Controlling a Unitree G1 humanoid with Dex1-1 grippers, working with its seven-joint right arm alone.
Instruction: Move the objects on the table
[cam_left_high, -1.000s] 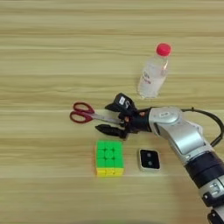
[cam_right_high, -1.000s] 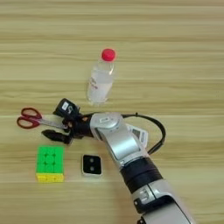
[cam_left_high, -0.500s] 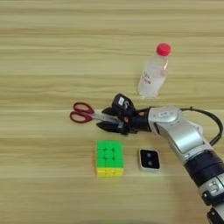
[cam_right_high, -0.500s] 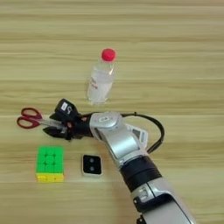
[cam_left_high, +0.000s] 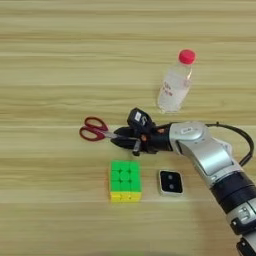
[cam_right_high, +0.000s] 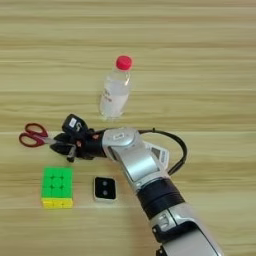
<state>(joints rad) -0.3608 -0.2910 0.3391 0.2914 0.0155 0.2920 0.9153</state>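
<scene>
the silver right forearm (cam_left_high: 210, 160) enters from the bottom right corner and reaches left across the light wooden table with horizontal grain stripes (cam_left_high: 60, 60).

nearest row: one green-yellow-red puzzle cube (cam_left_high: 125, 180), green face up, yellow strip on its near side, and just to its right, apart from it, one small white square device with a black face (cam_left_high: 170, 182) lying flat. no writing legible on either.

next row: the black two-finger gripper (cam_left_high: 129, 142) sits over the blade end of one pair of red-handled scissors (cam_left_high: 94, 129), whose red loops point left and lie flat on the wood. the fingers lie close around the blades; cannot tell whether they clamp them. an orange spot shows on the gripper body. a black cable (cam_right_high: 172, 147) loops off the forearm.

farthest: one clear plastic bottle with a red cap (cam_left_high: 175, 86), cap towards the far right, well apart from the gripper. no label readable.

count in view: cube 1, device 1, scissors 1, bottle 1.
</scene>
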